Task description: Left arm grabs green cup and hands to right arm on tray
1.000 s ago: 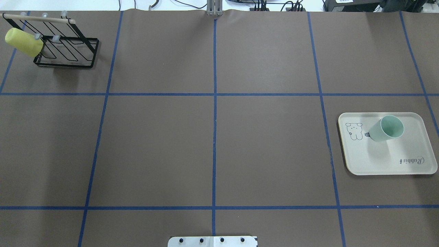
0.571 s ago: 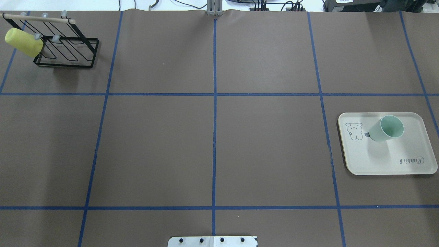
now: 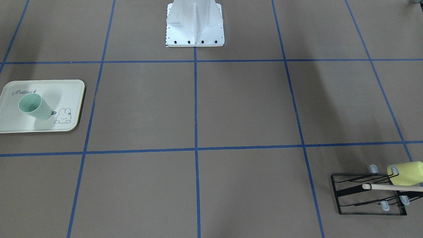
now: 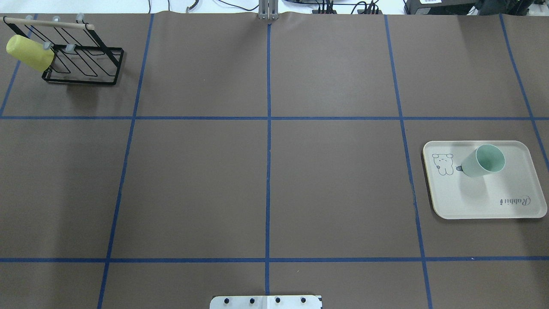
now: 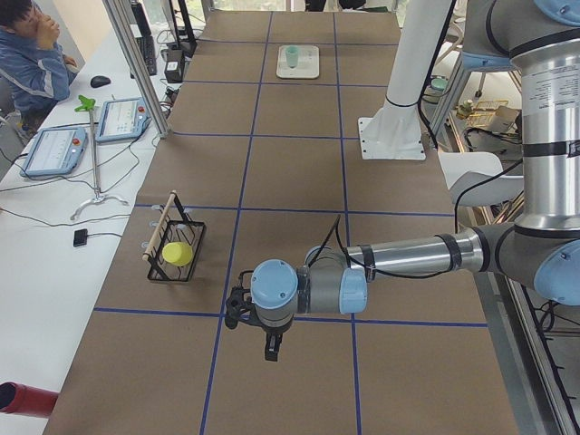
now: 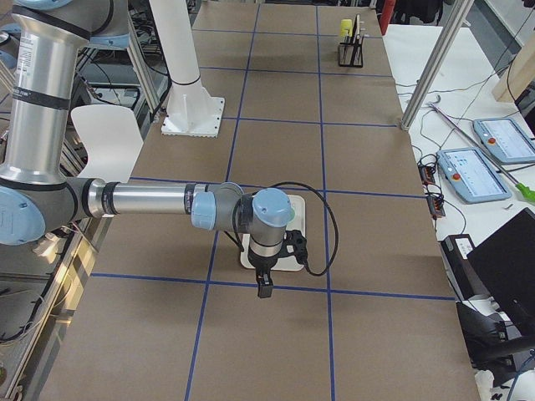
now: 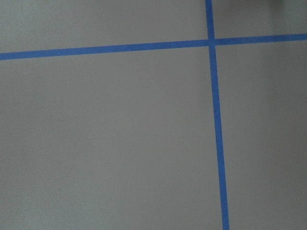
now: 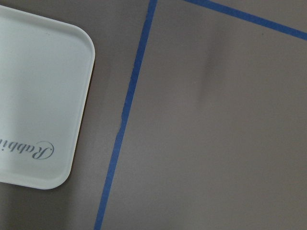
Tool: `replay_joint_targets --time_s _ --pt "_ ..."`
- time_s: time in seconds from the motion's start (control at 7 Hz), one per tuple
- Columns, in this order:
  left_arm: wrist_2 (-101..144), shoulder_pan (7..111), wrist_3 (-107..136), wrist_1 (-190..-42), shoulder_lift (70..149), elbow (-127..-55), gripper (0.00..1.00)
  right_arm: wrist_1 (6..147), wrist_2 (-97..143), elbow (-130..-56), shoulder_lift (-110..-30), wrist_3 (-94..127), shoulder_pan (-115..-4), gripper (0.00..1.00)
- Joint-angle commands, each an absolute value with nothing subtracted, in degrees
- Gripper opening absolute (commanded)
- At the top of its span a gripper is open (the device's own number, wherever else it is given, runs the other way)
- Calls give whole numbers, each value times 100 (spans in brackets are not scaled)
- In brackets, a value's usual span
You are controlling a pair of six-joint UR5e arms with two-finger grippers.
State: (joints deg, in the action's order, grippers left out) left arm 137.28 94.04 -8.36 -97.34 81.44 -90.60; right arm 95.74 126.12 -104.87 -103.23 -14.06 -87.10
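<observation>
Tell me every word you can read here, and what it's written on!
"Rabbit": in curly letters on the tray.
Label on the left arm: too small to read.
Screens of the tablets: too small to read.

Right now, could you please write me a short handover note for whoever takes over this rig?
The left gripper is over bare table, carrying nothing; open or shut, cannot tell.
The right gripper is at the edge of the tray, carrying nothing; likewise cannot tell.
The green cup stands upright on the tray.
The yellow-green cup hangs on the rack.
Done: cup on tray. Left: apparently nothing.
</observation>
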Motion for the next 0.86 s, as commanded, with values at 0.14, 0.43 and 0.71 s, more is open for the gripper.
replay_joint_targets --time_s 0.14,0.43,0.71 --pt "13720 9404 -826 -9738 8147 -9132 100 9563 12612 -10529 -10301 -1415 -8710 100" --pt "13720 9404 -826 -9738 8156 -9132 100 9580 12638 -10424 -10310 -1389 -8710 100" --pt "13728 9404 -835 -9738 8148 -9141 100 9571 12621 -10424 -10318 -1415 -8710 100"
